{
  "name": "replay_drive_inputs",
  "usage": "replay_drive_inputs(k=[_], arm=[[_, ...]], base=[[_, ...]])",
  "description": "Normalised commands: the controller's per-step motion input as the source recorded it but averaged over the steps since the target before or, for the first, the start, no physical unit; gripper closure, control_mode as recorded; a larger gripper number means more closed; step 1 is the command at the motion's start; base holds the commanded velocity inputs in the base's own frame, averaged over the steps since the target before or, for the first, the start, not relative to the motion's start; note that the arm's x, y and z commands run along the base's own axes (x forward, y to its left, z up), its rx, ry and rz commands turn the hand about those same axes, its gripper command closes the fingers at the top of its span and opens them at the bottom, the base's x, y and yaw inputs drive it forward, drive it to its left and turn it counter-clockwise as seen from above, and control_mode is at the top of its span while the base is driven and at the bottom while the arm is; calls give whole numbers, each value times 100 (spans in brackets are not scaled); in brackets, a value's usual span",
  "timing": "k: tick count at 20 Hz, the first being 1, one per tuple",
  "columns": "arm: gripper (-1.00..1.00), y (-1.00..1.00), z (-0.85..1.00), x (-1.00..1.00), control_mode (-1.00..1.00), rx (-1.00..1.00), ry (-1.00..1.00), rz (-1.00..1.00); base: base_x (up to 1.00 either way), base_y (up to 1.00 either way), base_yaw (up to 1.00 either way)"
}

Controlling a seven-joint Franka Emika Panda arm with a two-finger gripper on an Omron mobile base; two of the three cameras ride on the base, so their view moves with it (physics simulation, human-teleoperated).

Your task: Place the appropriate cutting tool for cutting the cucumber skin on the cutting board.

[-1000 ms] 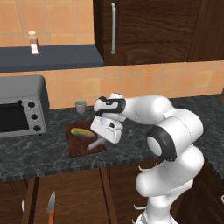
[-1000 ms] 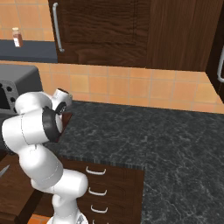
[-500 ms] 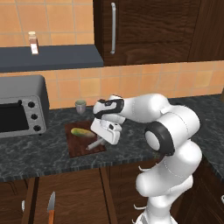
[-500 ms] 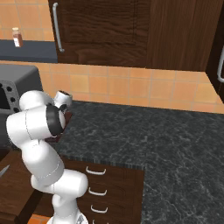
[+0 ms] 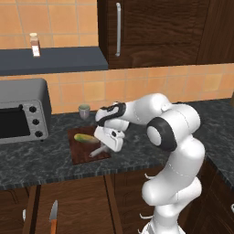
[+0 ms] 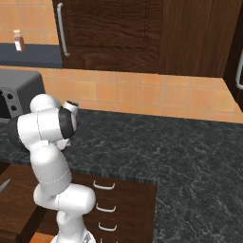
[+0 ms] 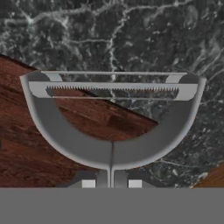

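Gripper clamped on slim grey metal peeler over dark wooden cutting board; probably light, stiff, slippery; handle grip suits.

Grey peeler, reddish-brown board (wood-grained), yellow-green cucumber, black white-veined marble counter.

you've got a matt grey metal peeler over a grainy reddish wood cutting board, on a glossy dark speckled stone counter.
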Motion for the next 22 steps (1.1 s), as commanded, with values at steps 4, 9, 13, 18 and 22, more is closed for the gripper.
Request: replay_drive_inputs(k=[4,9,13,18,22], arm=[[100,38,-29,23,-100,-8,0,0],[100,28,-16,15,-100,-2,0,0],[100,8,-18,10,-100,0,0,0],[-100,0,-30,-1,-100,-1,1,1],[-100,2,4,-41,-100,0,-3,0]], base=[[0,0,0],[0,0,0],[0,0,0],[0,0,0],[0,0,0]])
